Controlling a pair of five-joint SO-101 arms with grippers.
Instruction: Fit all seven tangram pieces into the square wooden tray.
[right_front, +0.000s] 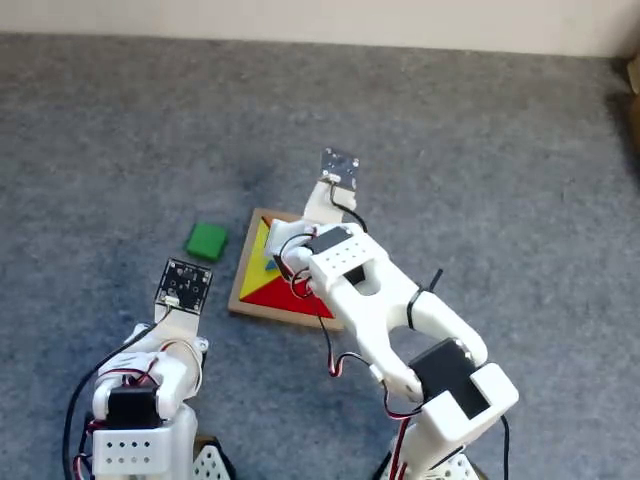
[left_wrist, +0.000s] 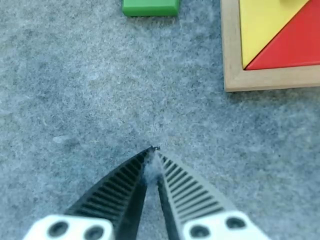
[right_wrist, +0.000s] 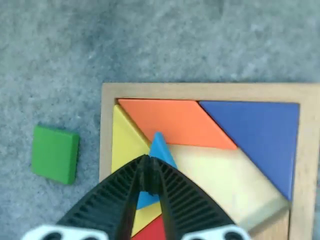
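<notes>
The square wooden tray (right_front: 243, 300) lies mid-table, and my right arm (right_front: 350, 275) stretches over it. Inside the tray are an orange parallelogram (right_wrist: 175, 120), a dark blue triangle (right_wrist: 262, 135), a yellow triangle (right_wrist: 124, 142), a red piece (right_front: 285, 295) and a small light blue triangle (right_wrist: 160, 147). My right gripper (right_wrist: 149, 161) is shut, its tips resting over the light blue triangle. The green square (right_front: 207, 241) sits on the carpet just left of the tray. My left gripper (left_wrist: 151, 151) is shut and empty above bare carpet, short of the green square (left_wrist: 150, 6) and the tray's corner (left_wrist: 231, 75).
Grey carpet covers the whole table. A pale yellow patch (right_wrist: 220, 180) lies between the orange and dark blue pieces; I cannot tell if it is a piece or tray floor. Open carpet lies left of and behind the tray.
</notes>
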